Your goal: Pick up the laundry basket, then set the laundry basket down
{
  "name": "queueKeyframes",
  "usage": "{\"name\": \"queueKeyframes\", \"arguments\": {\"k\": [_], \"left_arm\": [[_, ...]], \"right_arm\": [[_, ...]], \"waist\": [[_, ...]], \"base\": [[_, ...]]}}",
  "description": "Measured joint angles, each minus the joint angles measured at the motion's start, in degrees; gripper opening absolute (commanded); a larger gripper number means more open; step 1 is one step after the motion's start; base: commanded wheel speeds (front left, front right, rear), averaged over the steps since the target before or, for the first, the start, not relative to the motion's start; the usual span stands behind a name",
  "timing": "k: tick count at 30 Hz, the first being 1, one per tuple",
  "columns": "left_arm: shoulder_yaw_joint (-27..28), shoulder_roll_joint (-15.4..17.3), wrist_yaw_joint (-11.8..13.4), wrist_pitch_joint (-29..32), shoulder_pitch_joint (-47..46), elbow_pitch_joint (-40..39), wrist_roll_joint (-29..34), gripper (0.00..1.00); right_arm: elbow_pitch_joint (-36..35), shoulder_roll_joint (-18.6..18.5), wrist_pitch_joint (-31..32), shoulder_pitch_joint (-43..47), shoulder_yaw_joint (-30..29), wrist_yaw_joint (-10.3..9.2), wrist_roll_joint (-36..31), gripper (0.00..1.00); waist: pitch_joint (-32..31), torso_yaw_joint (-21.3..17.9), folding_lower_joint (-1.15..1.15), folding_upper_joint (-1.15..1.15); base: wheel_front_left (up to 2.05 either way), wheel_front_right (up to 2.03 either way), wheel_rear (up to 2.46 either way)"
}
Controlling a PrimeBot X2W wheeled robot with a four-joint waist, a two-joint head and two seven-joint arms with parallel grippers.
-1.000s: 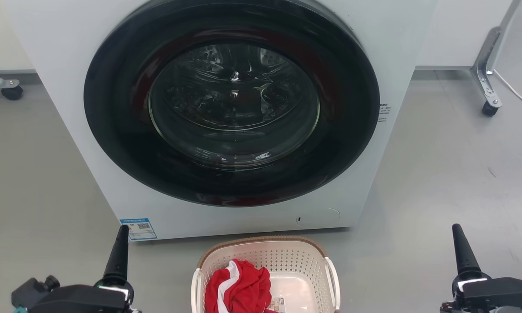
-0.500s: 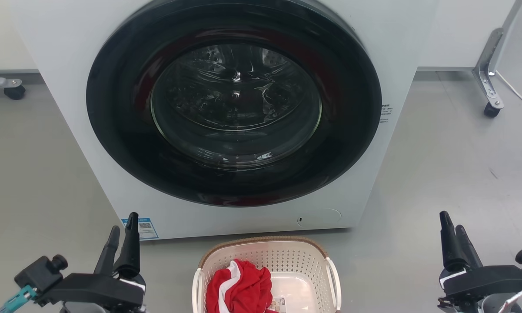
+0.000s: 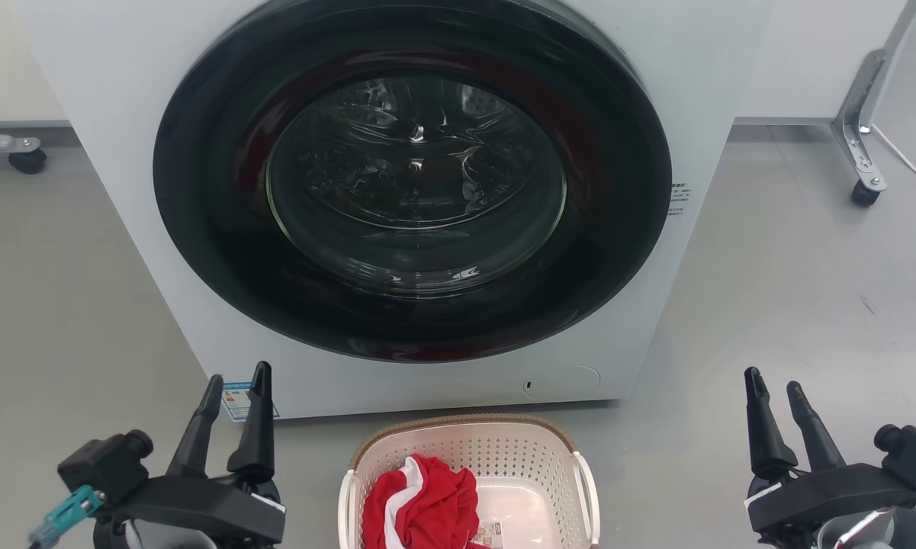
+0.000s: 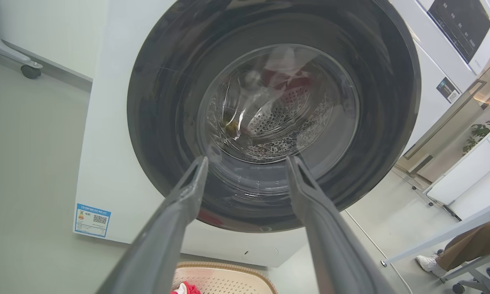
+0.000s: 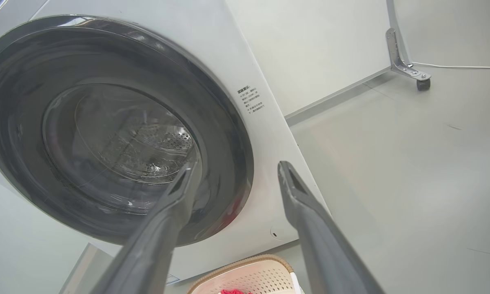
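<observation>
Fingers are still apart, as 1 s ago, on L gripper point(image 3: 238, 374) & R gripper point(image 3: 773, 380), so best to lower both evenly to the white handles point(image 3: 587, 488) of the laundry basket point(image 3: 458, 422).

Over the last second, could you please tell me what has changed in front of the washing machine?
Both grippers turned and stayed open, each edging inward toward the laundry basket. Nothing was grasped. The basket, its red garment and the washing machine stayed put.
</observation>
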Motion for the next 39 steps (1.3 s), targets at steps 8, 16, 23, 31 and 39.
{"name": "queueKeyframes", "arguments": {"k": [8, 16, 23, 31, 39], "left_arm": [[-2.1, 0.1, 0.8, -1.5, 0.0, -0.2, 5.1, 1.00], [-4.3, 0.5, 1.8, -3.2, 0.1, 0.1, 10.8, 1.00], [-5.9, 0.9, 2.7, -4.0, 0.4, 0.5, 14.9, 1.00], [-7.6, 1.3, 3.7, -4.6, 0.6, 1.1, 19.9, 1.00], [-8.8, 1.5, 5.1, -5.3, 0.6, 1.1, 25.0, 1.00]], "right_arm": [[-0.2, -0.7, -1.6, 0.1, 1.9, -1.05, -6.3, 1.00], [-0.2, -1.1, -3.2, 0.7, 3.7, -2.27, -12.0, 1.00], [-0.5, -1.1, -4.7, 1.2, 4.2, -3.34, -16.3, 1.00], [-0.5, -1.1, -6.3, 2.0, 4.4, -4.53, -21.0, 1.00], [-1.0, -1.1, -7.8, 2.5, 4.6, -5.56, -25.4, 1.00]], "waist": [[0.0, 0.1, 0.00, 0.00], [-0.1, 0.1, 0.00, 0.00], [-0.3, 0.0, 0.00, 0.00], [-0.3, 0.0, 0.00, 0.00], [-0.3, 0.1, 0.00, 0.00]], "base": [[0.00, 0.00, 0.00], [0.00, 0.00, 0.00], [0.00, 0.00, 0.00], [0.00, 0.00, 0.00], [0.00, 0.00, 0.00]]}}
